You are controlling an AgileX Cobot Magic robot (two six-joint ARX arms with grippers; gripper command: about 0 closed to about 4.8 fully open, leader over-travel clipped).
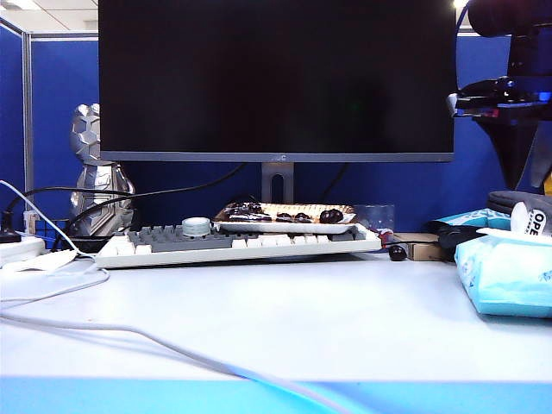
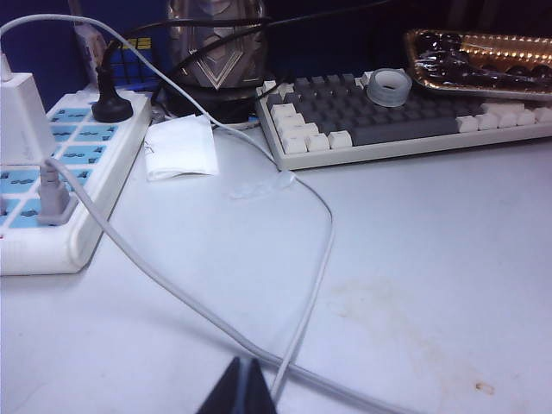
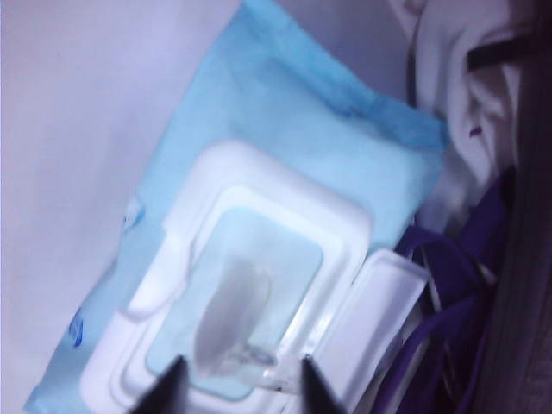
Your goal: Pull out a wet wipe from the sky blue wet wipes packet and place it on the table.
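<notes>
1. The sky blue wet wipes packet lies at the far right of the table, to the right of the keyboard. In the right wrist view its white lid is flipped open, so the dispenser window is exposed.

2. The wet wipe is not out yet: a pale, translucent tuft of it shows in the opening, still inside the pack. No wipe lies on the table surface.

3. The right gripper hovers just above the opening, its two dark fingertips spread apart on either side of the tuft and pinching nothing.

4. The left gripper sits on the left side above a grey cable, near the power strip; its tips look pressed together and empty.

5. Judged from this, opening the lid is done; pinching the tuft, drawing the sheet free and laying it on the table all remain.
</notes>
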